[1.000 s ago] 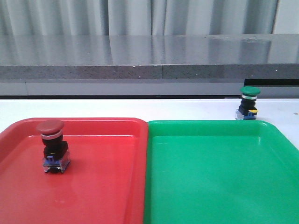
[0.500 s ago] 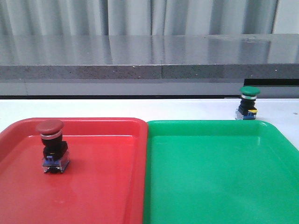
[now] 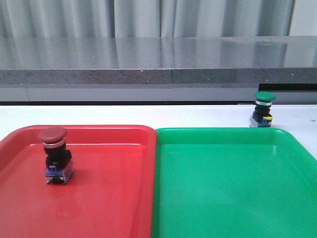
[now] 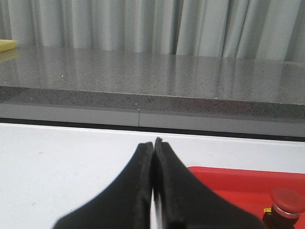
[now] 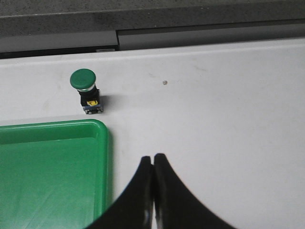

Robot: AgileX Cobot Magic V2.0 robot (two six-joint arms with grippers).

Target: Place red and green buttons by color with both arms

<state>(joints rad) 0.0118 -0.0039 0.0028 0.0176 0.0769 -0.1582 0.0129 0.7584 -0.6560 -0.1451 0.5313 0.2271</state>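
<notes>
The red button (image 3: 55,154) stands upright inside the red tray (image 3: 114,198), towards its left side; its cap (image 4: 288,201) peeks into the left wrist view. On the white table just behind the green tray (image 3: 233,188) stands the green button (image 3: 263,109), outside the tray near its far right corner; the right wrist view shows that button (image 5: 86,96) too. My left gripper (image 4: 153,143) is shut and empty, hanging over the white table left of the red tray. My right gripper (image 5: 153,158) is shut and empty, beside the green tray's right rim (image 5: 106,162). Neither arm appears in the front view.
A grey stone ledge (image 3: 158,64) runs along the back of the white table (image 3: 148,115), with pale curtains behind it. The two trays sit side by side, touching, at the front. A small speck (image 5: 164,82) lies on the table right of the green button.
</notes>
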